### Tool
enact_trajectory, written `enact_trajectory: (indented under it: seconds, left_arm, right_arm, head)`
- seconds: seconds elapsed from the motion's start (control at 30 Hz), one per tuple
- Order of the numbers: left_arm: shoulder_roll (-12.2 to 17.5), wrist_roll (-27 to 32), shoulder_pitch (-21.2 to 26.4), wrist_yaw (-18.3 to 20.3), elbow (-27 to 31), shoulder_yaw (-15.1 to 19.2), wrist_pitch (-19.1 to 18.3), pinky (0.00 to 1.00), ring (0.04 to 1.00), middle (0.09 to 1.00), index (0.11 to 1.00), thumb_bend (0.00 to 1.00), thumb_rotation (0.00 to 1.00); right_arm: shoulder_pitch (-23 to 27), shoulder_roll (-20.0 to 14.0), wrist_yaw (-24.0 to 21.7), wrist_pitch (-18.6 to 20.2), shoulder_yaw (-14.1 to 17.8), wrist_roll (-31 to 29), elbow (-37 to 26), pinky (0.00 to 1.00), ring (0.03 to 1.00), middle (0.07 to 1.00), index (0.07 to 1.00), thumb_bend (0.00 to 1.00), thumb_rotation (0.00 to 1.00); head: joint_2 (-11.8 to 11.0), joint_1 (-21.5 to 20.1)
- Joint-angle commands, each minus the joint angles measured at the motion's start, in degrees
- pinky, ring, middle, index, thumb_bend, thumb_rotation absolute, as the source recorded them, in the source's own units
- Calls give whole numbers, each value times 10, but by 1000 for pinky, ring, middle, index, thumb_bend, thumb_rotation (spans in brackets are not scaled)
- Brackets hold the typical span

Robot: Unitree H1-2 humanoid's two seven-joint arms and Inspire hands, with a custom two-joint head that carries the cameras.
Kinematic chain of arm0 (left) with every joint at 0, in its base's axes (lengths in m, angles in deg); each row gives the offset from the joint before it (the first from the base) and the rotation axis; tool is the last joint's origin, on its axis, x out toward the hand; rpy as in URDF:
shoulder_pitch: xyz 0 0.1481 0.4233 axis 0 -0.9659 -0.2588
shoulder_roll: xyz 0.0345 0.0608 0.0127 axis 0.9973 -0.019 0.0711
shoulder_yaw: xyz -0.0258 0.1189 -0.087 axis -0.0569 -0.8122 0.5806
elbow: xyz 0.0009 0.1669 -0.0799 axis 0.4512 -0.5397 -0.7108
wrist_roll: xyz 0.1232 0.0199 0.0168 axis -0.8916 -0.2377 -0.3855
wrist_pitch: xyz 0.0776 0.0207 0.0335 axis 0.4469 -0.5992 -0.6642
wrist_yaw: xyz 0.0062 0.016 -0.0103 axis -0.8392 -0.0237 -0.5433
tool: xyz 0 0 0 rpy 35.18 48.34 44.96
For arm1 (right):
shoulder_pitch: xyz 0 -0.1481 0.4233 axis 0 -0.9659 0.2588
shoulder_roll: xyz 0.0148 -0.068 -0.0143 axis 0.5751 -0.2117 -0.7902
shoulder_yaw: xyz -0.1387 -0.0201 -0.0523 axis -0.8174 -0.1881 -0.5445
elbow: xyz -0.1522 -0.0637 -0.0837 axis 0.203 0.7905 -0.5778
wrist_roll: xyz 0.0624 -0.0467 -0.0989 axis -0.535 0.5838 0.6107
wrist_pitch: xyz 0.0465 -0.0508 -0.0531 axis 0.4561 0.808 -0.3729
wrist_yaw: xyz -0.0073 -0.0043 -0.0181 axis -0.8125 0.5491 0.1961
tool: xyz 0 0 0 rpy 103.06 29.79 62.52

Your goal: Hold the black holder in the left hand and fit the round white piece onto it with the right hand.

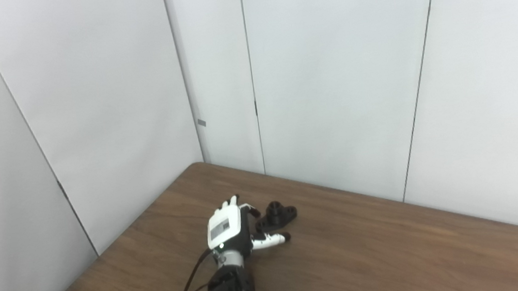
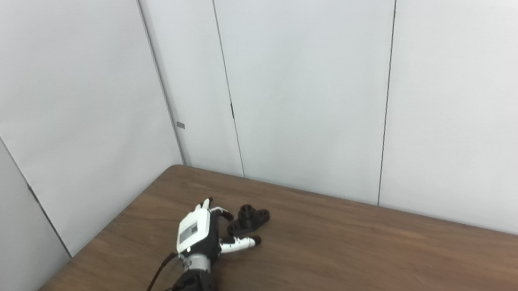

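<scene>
i see my left hand (image 1: 227, 228) out over the brown wooden table (image 1: 398, 251), its arm coming up from the bottom edge with a dark cable (image 1: 188, 286) trailing along the forearm. the white back of the hand faces up toward the cameras. most of its fingers (image 1: 250, 210) point ahead and one curls toward the black holder (image 1: 276, 214), while the thumb (image 1: 272, 239) sticks out to the right, nearer to me than the holder. the hand grips nothing; the holder lies flat on the table just beside the fingertips, sitting in the gap between fingers and thumb. from here i cannot tell whether any fingertip actually touches it.

the holder is a small dark part with a raised round collar in its middle and a lobe on each side. it sits toward the far left part of the table, not far from the corner where the pale wall panels (image 2: 309, 76) meet.

my right hand does not show in either view, and i cannot find the round white piece anywhere on the visible table.
</scene>
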Motion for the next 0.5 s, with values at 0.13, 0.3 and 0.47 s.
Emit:
enact_trajectory:
  seconds: [0.13,0.3,0.47]
  left_arm:
    - [10,-6,0,-18,-18,-15,2,1000,958,935,483,517,46]
    - [9,3,-2,-21,-20,-15,10,1000,958,931,483,518,45]
    - [11,3,-4,-17,-15,-19,16,1000,956,931,483,518,45]
  right_arm:
    - [-5,-2,6,18,5,8,-14,511,749,888,919,541,772]
    - [-5,-1,3,16,7,2,-13,513,746,883,915,540,757]
    - [-4,3,1,17,10,-7,-13,529,754,887,917,538,748]
  head:
    - [0,-1]
    - [2,-5]
    - [2,-7]
